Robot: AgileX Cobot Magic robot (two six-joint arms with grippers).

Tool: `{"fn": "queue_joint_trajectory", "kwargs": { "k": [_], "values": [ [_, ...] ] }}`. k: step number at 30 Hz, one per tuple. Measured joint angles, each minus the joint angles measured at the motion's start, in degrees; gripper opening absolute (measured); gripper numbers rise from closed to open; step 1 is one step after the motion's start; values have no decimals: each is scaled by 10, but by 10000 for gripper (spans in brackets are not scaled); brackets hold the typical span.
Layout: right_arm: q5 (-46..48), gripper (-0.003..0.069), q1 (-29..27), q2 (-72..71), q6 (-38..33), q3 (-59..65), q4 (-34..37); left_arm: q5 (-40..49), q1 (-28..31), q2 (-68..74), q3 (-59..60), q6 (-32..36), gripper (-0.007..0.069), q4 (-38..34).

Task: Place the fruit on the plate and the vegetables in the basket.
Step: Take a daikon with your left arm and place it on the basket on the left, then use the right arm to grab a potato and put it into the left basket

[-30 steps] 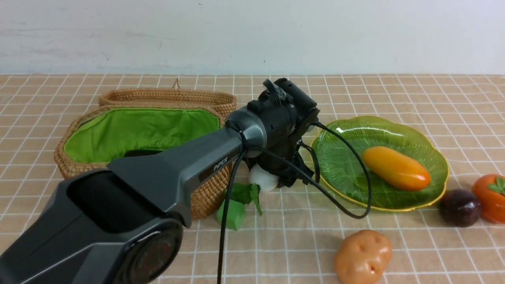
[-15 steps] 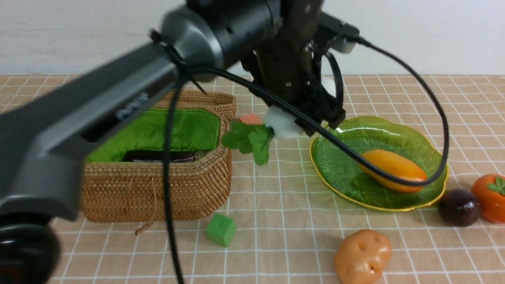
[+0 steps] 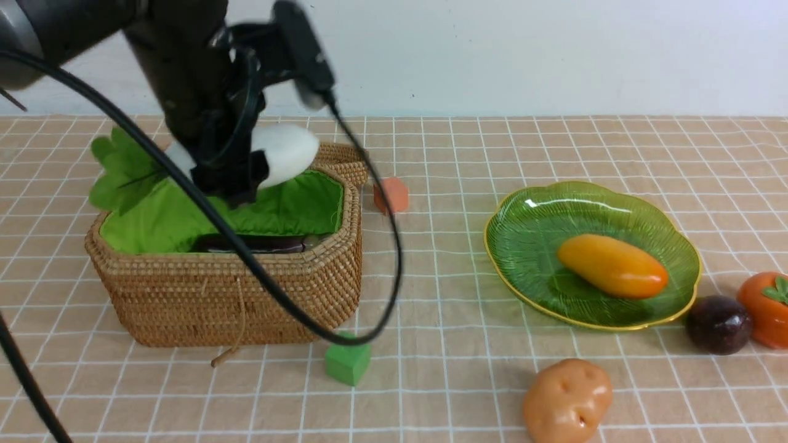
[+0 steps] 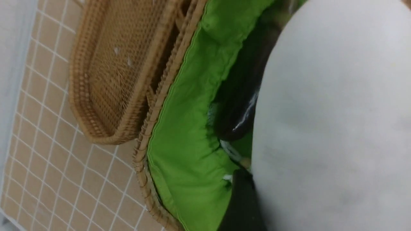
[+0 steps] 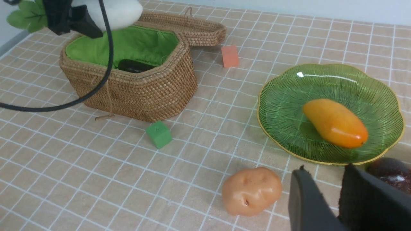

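Left claw: clamped on the radish, jaws across its white body near the leaf end. It hangs above the open basket, clear of the rim.

Radish axis: close to level and running along the basket's length. The leaves point to your left and the white tip to your right, tilted slightly up.

The leaves sit over the basket's left end. You cannot tell from the front whether they are inside the rim line.

Basket contents: the eggplant lies on the lining along the far wall, below the radish.

Judgement: the drop is straight down. The axis already matches the basket's long side, so no wrist turn seems needed. Watch the leaves against the left rim.

Right claw: jaws a little apart, holding nothing, high above the table, out of the front view.

Plate: the mango lies on it. The persimmon and purple ball sit on the cloth just right of it.

The potato is on the cloth in front of the plate. It is well apart from the basket, and the right claw is the nearer.
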Motion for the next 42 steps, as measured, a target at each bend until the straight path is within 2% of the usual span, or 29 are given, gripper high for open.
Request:
{"fn": "queue_joint_trajectory", "kwargs": {
  "k": [5,6,7,8,10,15,16,17,18,20,21,22,23,24,25,26,27,29,30,35,40,42],
  "values": [
    [0,179,0,0,0,0,0,-60,32,45,18,-7,514,-2],
    [0,179,0,0,0,0,0,-64,32,50,18,-22,537,-2],
    [0,179,0,0,0,0,0,-65,32,50,18,-23,542,-2],
    [0,179,0,0,0,0,1,-65,32,50,18,-40,593,-3],
    [0,179,0,1,0,0,4,-56,32,48,18,-66,644,-8],
    [0,179,0,19,0,0,13,-25,32,24,19,-113,651,-24],
    [0,179,0,24,0,0,16,-24,32,13,19,-122,634,-31],
    [0,179,0,34,0,0,20,-24,32,-13,19,-145,578,-49],
    [0,179,0,36,0,0,21,-24,32,-17,19,-149,570,-55],
    [0,181,0,54,3,0,26,-24,19,-62,19,-214,432,-85],
    [0,181,0,54,4,0,26,-23,17,-70,19,-228,402,-87],
    [0,181,0,72,17,0,30,-11,-5,-105,19,-285,264,-100],
    [3,181,0,86,24,0,33,-4,-20,-128,19,-316,169,-105],
    [5,181,0,89,26,0,32,-3,-23,-137,20,-327,132,-105],
    [13,181,0,119,31,0,34,0,-49,-174,26,-362,25,-111],
    [15,181,0,123,32,0,34,0,-53,-174,26,-362,25,-112],
    [30,182,0,163,36,0,35,-3,-80,-214,46,-386,-13,-114],
    [37,182,0,191,38,0,37,-14,-103,-250,74,-403,-13,-114],
    [40,183,0,247,44,0,48,-41,-140,-314,146,-430,-13,-114],
    [23,211,0,339,85,0,56,-134,-200,-441,333,-479,-13,-114],
    [-8,293,0,419,165,0,27,-233,-246,-559,490,-493,-13,-114],
    [-36,364,-6,463,212,0,1,-282,-270,-610,553,-494,-13,-121]
  ]
}}
